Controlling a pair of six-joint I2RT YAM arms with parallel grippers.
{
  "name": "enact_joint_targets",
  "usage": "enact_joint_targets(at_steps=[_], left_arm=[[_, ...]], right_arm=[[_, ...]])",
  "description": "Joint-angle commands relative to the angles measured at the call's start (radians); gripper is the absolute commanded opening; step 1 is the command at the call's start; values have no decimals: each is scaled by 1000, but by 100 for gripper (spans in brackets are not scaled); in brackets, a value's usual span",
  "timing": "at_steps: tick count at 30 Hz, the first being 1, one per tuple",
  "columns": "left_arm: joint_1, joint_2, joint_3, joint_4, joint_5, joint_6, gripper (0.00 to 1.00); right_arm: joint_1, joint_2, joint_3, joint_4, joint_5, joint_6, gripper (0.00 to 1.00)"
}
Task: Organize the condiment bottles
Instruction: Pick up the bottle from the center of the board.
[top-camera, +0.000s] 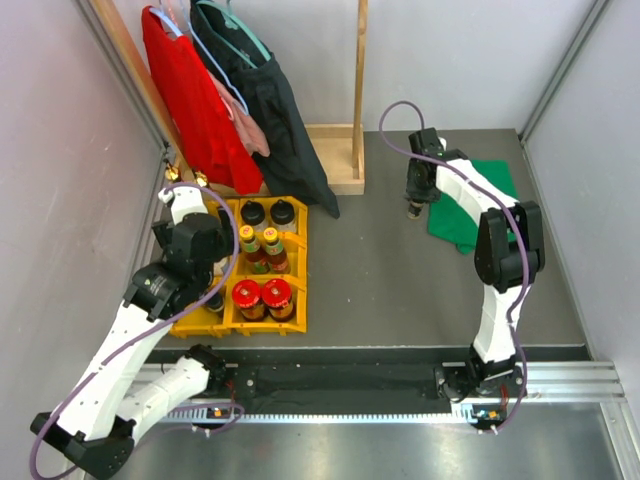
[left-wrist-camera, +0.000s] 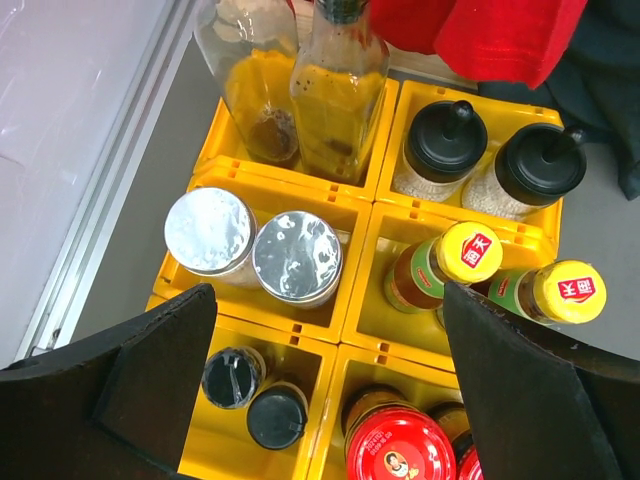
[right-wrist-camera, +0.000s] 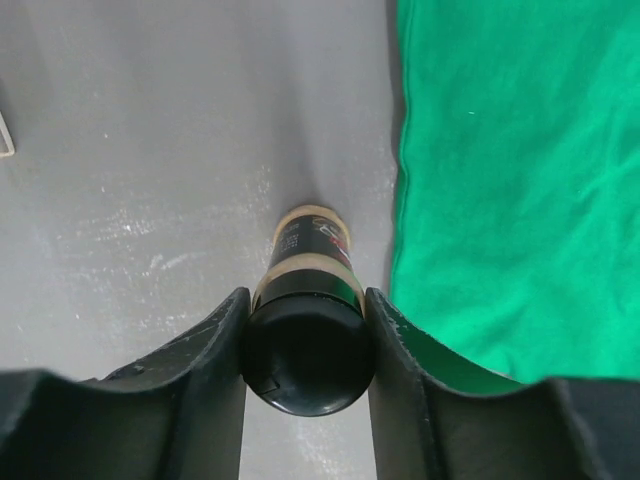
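Observation:
A small black-capped bottle (right-wrist-camera: 308, 340) stands upright on the grey table, just left of a green cloth (right-wrist-camera: 510, 180). My right gripper (right-wrist-camera: 306, 345) is shut on its cap, one finger on each side; from above the bottle (top-camera: 412, 210) shows under the gripper (top-camera: 414, 198). My left gripper (left-wrist-camera: 330, 385) hangs open above the yellow tray (left-wrist-camera: 368, 212). The tray holds two tall clear bottles (left-wrist-camera: 338, 95), two silver-lidded canisters (left-wrist-camera: 297, 257), black-capped jars (left-wrist-camera: 446, 140), yellow-capped sauce bottles (left-wrist-camera: 470, 250), red-lidded jars (left-wrist-camera: 400, 447) and two small black-capped bottles (left-wrist-camera: 277, 417).
A wooden clothes rack (top-camera: 335, 165) with a red garment (top-camera: 195, 100) and a dark one (top-camera: 270, 110) stands behind the tray (top-camera: 302, 270). Grey walls close in the table on the left and right. A metal rail (top-camera: 560, 385) runs along the near edge.

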Motion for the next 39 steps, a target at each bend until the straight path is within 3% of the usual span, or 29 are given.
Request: enact_joint_targets(at_steps=[1, 4, 7, 20, 28, 32, 39], left_arm=[[6, -8, 29, 56, -32, 18, 99], [6, 15, 46, 21, -92, -16, 99], [6, 26, 52, 2, -122, -33, 99], [21, 66, 86, -96, -300, -182, 99], [141, 129, 100, 54, -132, -121, 99], [286, 221, 173, 80, -5, -133, 99], [359, 317, 363, 67, -1, -145, 99]], right_arm=[[11, -8, 53, -15, 27, 5, 19], [33, -35, 39, -15, 45, 7, 6], [68, -84, 17, -15, 62, 5, 0], [332, -448, -55, 7, 24, -35, 0], [425, -548, -36, 41, -85, -75, 0], [464, -569, -53, 77, -148, -128, 0], [643, -482, -1, 103, -163, -243, 0]])
